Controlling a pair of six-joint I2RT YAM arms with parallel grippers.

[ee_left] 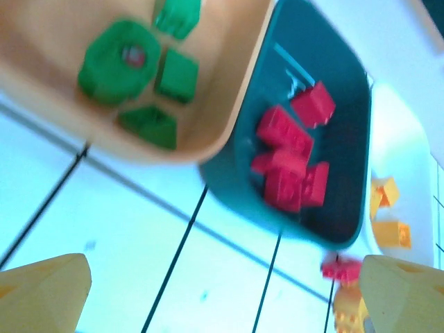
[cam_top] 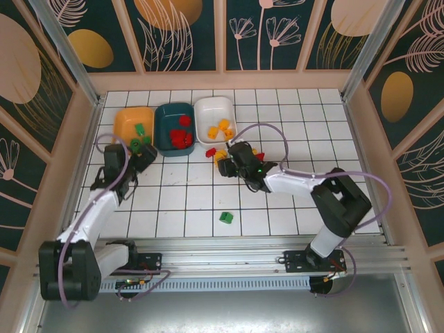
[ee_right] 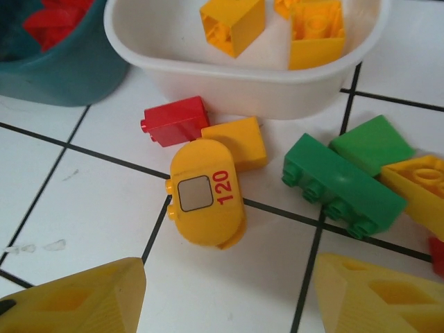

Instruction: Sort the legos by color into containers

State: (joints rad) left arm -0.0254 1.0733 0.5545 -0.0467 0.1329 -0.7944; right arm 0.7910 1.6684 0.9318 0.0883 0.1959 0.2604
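Left gripper (cam_top: 144, 158) hangs wide open over the orange tray (cam_top: 123, 118) of green bricks (ee_left: 177, 75), while the right gripper (ee_right: 225, 298) hovers open and empty above a yellow rounded brick (ee_right: 206, 194) beside the white tray (ee_right: 243, 87), toward the table's (cam_top: 312, 139) far edge, and that looks like the next pick!

orange tray (cam_top: 125, 119) w/ green bricks (ee_left: 177, 75), teal tray (cam_top: 166, 118) w/ red bricks (ee_left: 288, 159), white tray (cam_top: 208, 111) w/ yellow bricks (ee_right: 232, 24); rounded yellow brick (ee_right: 206, 194) has red "120" + grey square; table (cam_top: 298, 111) white tiles, dark grid

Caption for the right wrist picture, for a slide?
Open right gripper facing a yellow brick marked 120, red brick and green bricks nearby, white tray behind.
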